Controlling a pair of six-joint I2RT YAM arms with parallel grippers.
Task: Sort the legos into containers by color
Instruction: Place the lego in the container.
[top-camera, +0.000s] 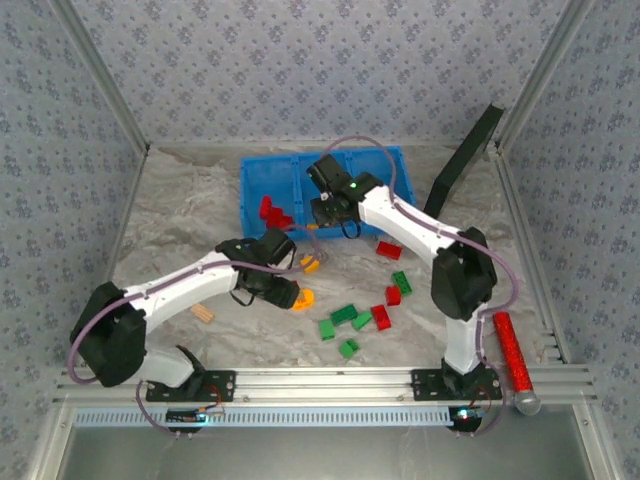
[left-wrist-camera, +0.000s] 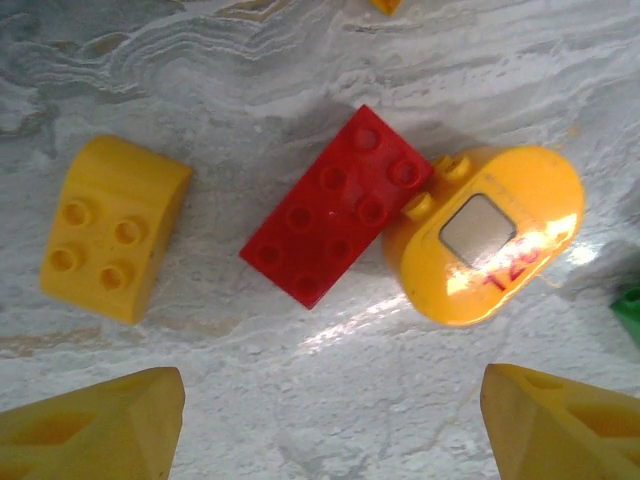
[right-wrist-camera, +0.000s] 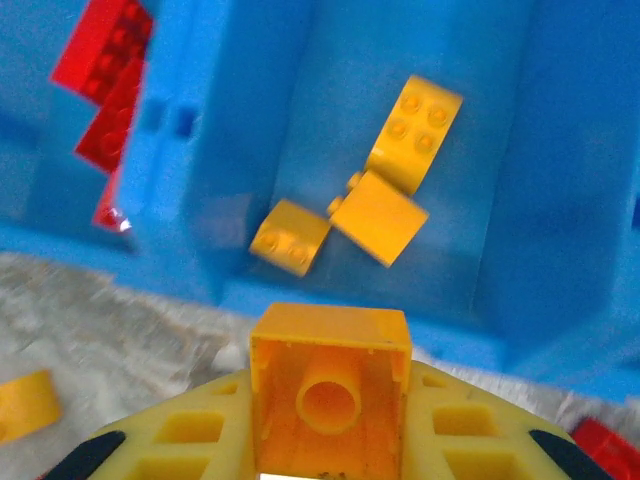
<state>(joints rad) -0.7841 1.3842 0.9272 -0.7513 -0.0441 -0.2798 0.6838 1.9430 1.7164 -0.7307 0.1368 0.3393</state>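
Over the bin's (right-wrist-camera: 560, 150) near wall, at the middle compartment, the right claw (top-camera: 329, 211) grips a yellow brick (right-wrist-camera: 330, 385). Nearer, the left claw (left-wrist-camera: 330, 420) hangs open above a red brick (left-wrist-camera: 338, 205), with a rounded yellow piece (left-wrist-camera: 490, 235) touching it.

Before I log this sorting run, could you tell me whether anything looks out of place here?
The bricks in the blue bin look rightly sorted. Two non-bricks stand out: a red glittery cylinder lies by the right frame rail, and a black slab leans tilted against the right wall.
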